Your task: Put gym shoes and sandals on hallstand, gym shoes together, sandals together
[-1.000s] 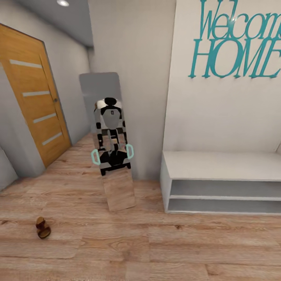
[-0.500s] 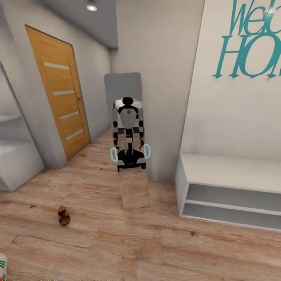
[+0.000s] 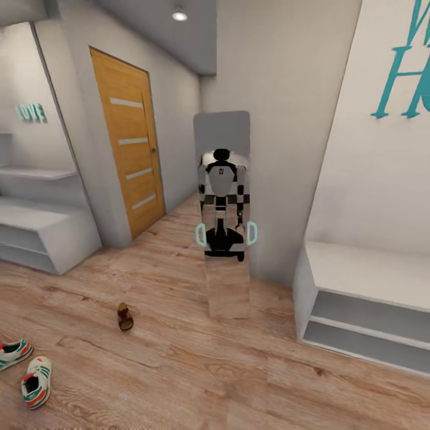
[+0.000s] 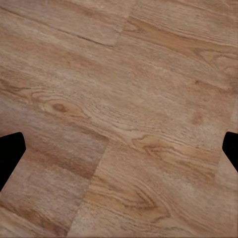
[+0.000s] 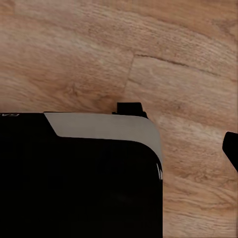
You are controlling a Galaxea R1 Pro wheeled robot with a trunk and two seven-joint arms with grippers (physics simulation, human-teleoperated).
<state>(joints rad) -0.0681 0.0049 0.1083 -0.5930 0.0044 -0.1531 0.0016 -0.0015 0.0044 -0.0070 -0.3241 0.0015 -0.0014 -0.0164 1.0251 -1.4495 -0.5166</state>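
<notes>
Gym shoes (image 3: 25, 369) are coming into the head view at its lower left — two cream-white sneakers with green stripes and orange-red patches, lying close together on the corridor floor (image 3: 251, 382). A moment earlier only the tip of one was showing at the picture's edge, and before that none at all. The whole scene is sliding to the right across the picture, so it is the camera that is turning leftward, not the things that are moving.

One brown sandal (image 3: 125, 316) is lying alone on the planks, well apart from the sneakers; the second sandal is not identifiable. The hallstand (image 3: 42, 230), pale grey with stepped shelves above its low surface, is also coming into sight at the left, beyond the orange door (image 3: 128, 149). The plain grey bench (image 3: 364, 298) is drifting off to the right, and the mirror (image 3: 224, 209) is reflecting the robot.

The left hand (image 4: 119, 148) is pointing at bare floor with its dark fingertips spread wide and nothing between them. Whether the right hand is open cannot be told, since only one dark tip shows beside the robot's black body (image 5: 79, 178).

Judging by this, the robot is surveying — no shoe is yet on the rack.
</notes>
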